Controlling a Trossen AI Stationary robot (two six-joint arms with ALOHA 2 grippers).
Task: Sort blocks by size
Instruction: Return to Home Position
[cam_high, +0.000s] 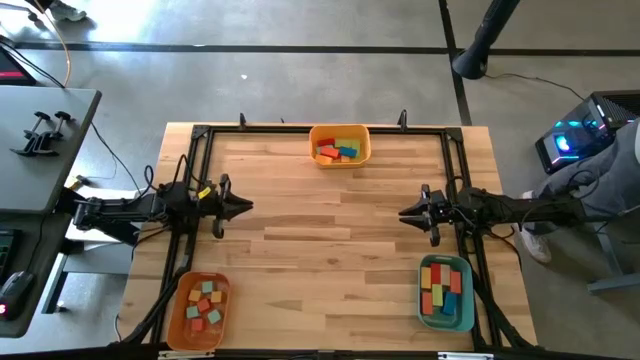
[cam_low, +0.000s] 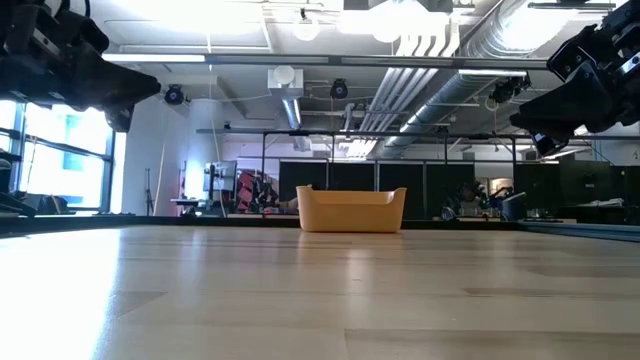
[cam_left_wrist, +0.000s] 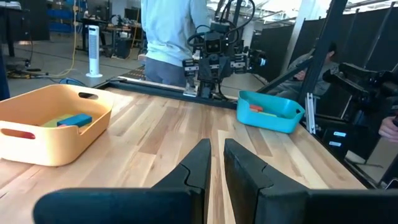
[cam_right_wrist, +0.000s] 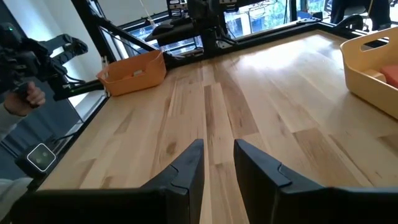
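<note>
No block lies loose on the table; all the blocks sit in three bins. The yellow bin (cam_high: 340, 145) at the far edge holds red, orange and blue blocks (cam_high: 338, 150). The orange bin (cam_high: 198, 310) at the near left holds several small blocks (cam_high: 203, 303). The teal bin (cam_high: 446, 292) at the near right holds longer red, yellow and green blocks (cam_high: 443, 285). My left gripper (cam_high: 247, 207) hovers at the table's left, shut and empty, pointing right. My right gripper (cam_high: 403, 213) hovers at the right, shut and empty, pointing left.
A black frame (cam_high: 320, 128) runs round the wooden tabletop (cam_high: 320, 240), whose middle lies bare between the grippers. A person stands beyond the table's right edge (cam_left_wrist: 168, 37). A hand holding a device (cam_right_wrist: 28, 93) shows beyond the near edge.
</note>
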